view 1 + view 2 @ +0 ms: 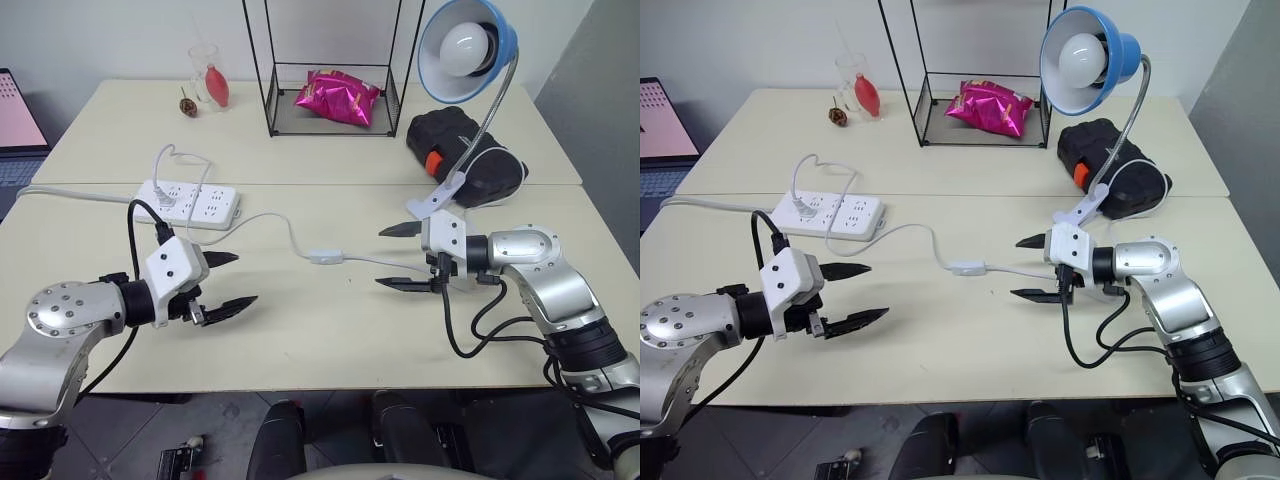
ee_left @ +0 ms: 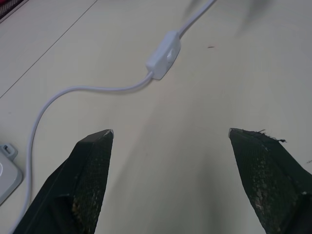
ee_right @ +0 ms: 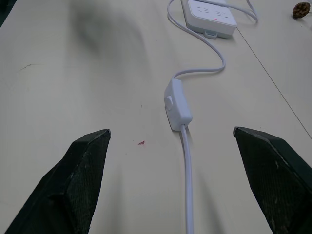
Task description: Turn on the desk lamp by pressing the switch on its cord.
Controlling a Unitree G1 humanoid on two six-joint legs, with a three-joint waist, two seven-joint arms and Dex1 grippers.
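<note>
The desk lamp (image 1: 462,45) has a blue shade and a white bulb, and it looks unlit; its gooseneck runs down to a white clip at the table's right. Its thin white cord (image 1: 270,222) crosses the table, with the small white switch (image 1: 326,256) lying flat near the middle. The switch (image 3: 176,103) lies ahead of my right gripper (image 1: 399,257), which is open and points left at it from a short way off. My left gripper (image 1: 228,282) is open too, hovering left of the switch (image 2: 164,54) with nothing between its fingers.
A white power strip (image 1: 190,202) lies at the left, with a plug in it. At the back stand a black wire rack (image 1: 330,110) holding a pink bag (image 1: 337,97), a black case (image 1: 467,150), and a glass (image 1: 205,72) with a red object.
</note>
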